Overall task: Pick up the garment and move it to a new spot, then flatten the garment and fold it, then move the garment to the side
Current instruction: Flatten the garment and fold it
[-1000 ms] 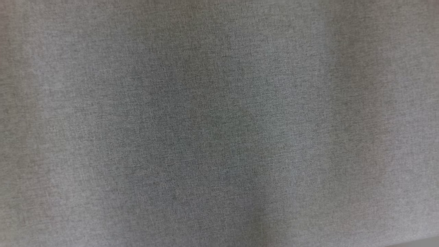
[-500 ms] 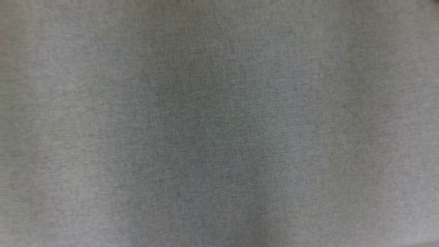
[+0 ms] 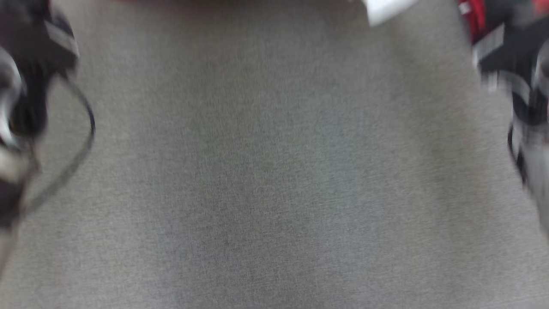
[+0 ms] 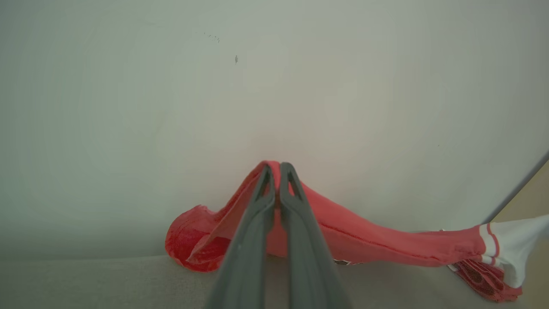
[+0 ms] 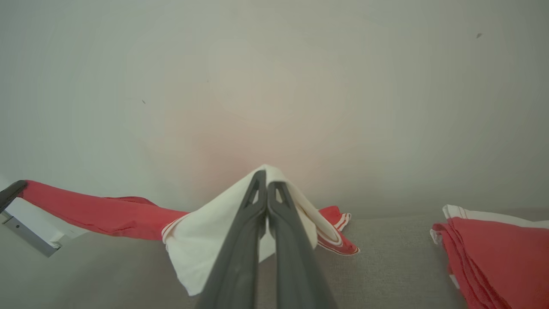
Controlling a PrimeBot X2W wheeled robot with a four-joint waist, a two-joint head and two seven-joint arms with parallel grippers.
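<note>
Fingers of the left gripper (image 4: pixel 279 168) are pressed together on a red fold of the garment (image 4: pixel 364 242). Those of the right gripper (image 5: pixel 266 177) pinch its white part the same way. Between the two grips the garment hangs as a long band above the grey surface (image 3: pixel 274 180). It is red for most of its length and white with red stripes at the right gripper's end. Its lower edge sags toward the grey surface; whether the drooping red lobe or the white corner touches it I cannot tell. Along the far edge of the grey surface rises a pale wall (image 4: pixel 171 86), just behind the band. On the grey surface, off to the right in the right wrist view, lies a pile of folded red cloth (image 5: pixel 493 257), well apart from the held garment. In the blurred head view, the left arm (image 3: pixel 25 86) with a looped cable (image 3: pixel 83 137) and the right arm (image 3: pixel 523 86) hang over the grey surface at either side, a wide bare stretch of it between them.
</note>
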